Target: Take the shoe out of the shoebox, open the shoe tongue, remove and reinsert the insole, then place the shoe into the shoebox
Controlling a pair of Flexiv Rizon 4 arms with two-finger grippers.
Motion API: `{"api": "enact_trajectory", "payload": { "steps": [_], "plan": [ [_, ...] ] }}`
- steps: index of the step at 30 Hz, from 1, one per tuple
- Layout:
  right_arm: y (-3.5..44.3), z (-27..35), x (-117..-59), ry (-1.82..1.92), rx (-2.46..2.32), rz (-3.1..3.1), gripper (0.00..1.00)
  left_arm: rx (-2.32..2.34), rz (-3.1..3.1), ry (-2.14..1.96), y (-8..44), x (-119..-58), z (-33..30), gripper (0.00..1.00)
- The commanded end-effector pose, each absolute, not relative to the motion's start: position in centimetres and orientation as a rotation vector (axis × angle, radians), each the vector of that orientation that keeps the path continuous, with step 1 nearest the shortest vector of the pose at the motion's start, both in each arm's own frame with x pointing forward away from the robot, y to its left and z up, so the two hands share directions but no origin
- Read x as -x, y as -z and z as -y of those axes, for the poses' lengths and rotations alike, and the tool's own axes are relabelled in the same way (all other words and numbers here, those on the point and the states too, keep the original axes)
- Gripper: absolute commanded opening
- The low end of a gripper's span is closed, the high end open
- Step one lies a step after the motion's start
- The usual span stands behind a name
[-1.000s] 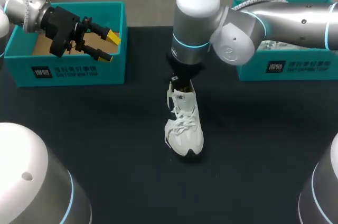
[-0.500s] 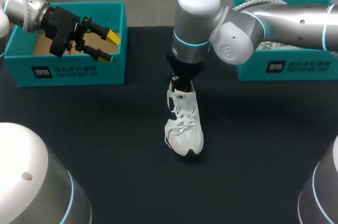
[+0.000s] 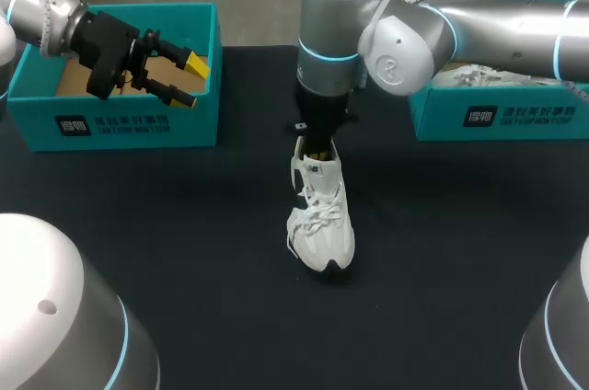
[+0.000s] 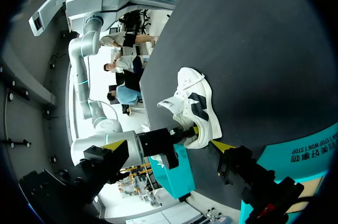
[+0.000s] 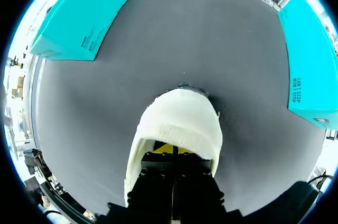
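Centrally on black table (image 3: 184, 224), white shoe (image 3: 320, 220); left pincer (image 3: 189, 83) wide, right pincer (image 3: 316, 142) at heel, grip unclear

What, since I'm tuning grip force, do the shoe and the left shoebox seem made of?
The shoe: white matte upper, probably knit textile with synthetic panels; woven laces show, and the sole looks rubbery. The left shoebox: likely cardboard, teal and matte outside, plain brown inside.

Robot lab: arms (image 3: 497, 27), blk table (image 3: 184, 224)
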State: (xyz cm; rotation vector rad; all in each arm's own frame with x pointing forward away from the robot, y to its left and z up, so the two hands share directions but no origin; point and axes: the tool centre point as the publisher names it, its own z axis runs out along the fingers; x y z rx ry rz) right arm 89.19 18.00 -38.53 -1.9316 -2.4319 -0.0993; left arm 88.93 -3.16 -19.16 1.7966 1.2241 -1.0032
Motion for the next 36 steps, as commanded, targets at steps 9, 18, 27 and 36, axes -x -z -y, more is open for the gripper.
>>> {"api": "enact_trajectory", "payload": {
  "steps": [9,18,27,36],
  "plan": [
    [39.0,-16.9,-87.4,0.083,1.975,2.382,0.00,-1.801,-1.223,1.003,19.2,-89.0,3.1,1.00],
    [38.2,-17.6,-86.8,0.127,1.945,2.428,0.00,-1.801,-1.223,1.003,19.2,-89.0,3.1,1.00],
    [38.2,-17.6,-86.8,0.127,1.945,2.428,0.00,-1.801,-1.223,1.003,19.2,-89.0,3.1,1.00],
    [37.3,-17.7,-87.2,-0.021,2.024,2.337,0.00,-1.801,-1.223,1.003,19.2,-89.0,3.1,1.00]
  ]
}}
